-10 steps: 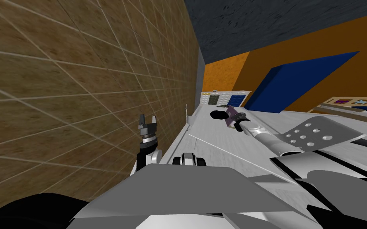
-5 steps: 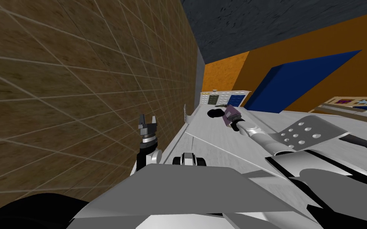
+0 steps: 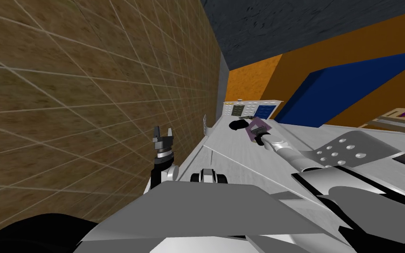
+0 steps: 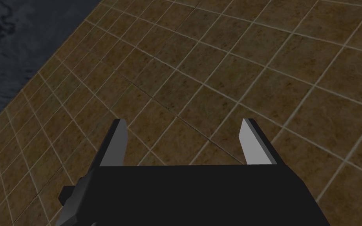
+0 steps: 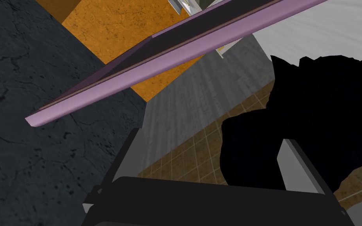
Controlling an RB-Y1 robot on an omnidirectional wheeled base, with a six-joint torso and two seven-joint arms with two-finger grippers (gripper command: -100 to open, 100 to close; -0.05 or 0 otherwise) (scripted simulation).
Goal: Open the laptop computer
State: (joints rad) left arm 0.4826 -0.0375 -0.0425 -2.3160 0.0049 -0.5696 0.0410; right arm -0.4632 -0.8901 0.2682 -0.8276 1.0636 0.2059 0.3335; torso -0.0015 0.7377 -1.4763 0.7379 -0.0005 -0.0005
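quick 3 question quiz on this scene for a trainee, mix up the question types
1. True or false: the left gripper is shut on the laptop.
2. What colour is the laptop's casing? A purple, B green, C red.
3. Fill in the blank: the right gripper, close under the laptop's edge, has its fingers ___.

Key: 1 false (it is open, held up by the brown tiled wall); 2 A; 3 open.
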